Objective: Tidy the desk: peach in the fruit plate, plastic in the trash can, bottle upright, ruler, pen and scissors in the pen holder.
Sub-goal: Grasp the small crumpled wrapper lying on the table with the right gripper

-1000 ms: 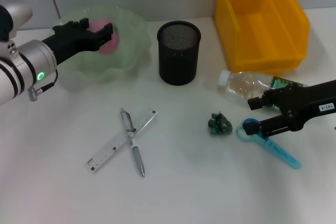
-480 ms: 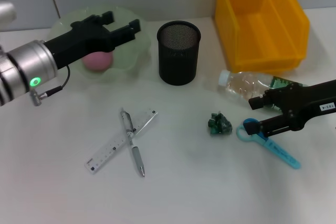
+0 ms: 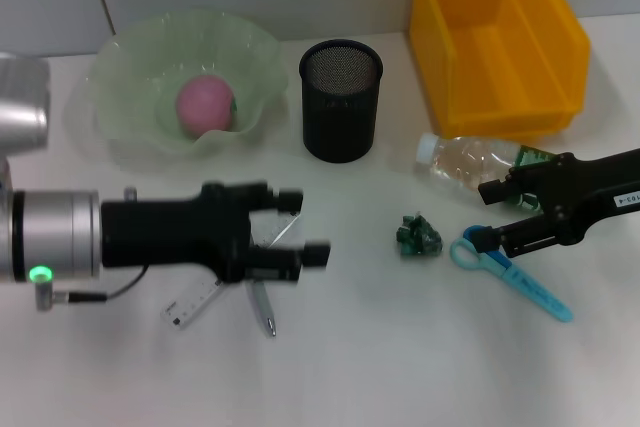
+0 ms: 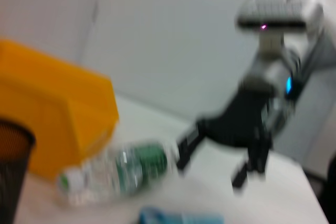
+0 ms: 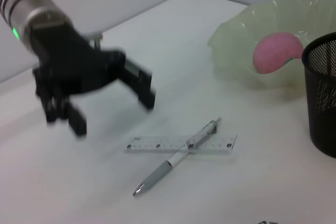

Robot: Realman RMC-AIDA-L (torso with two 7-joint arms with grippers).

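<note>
The pink peach lies in the pale green fruit plate. My left gripper hangs open over the crossed ruler and pen, hiding their upper ends; the right wrist view shows the left gripper, ruler and pen. The bottle lies on its side near the yellow bin. Crumpled green plastic sits mid-table. My right gripper is open between the bottle and the blue scissors. The black mesh pen holder stands upright.
A yellow bin stands at the back right, behind the bottle. The left wrist view shows the bin, bottle and right gripper. Bare table lies along the front edge.
My left gripper let go of the peach in the plate, then swung forward and right to hang over the ruler and pen. The right arm barely shifted.
</note>
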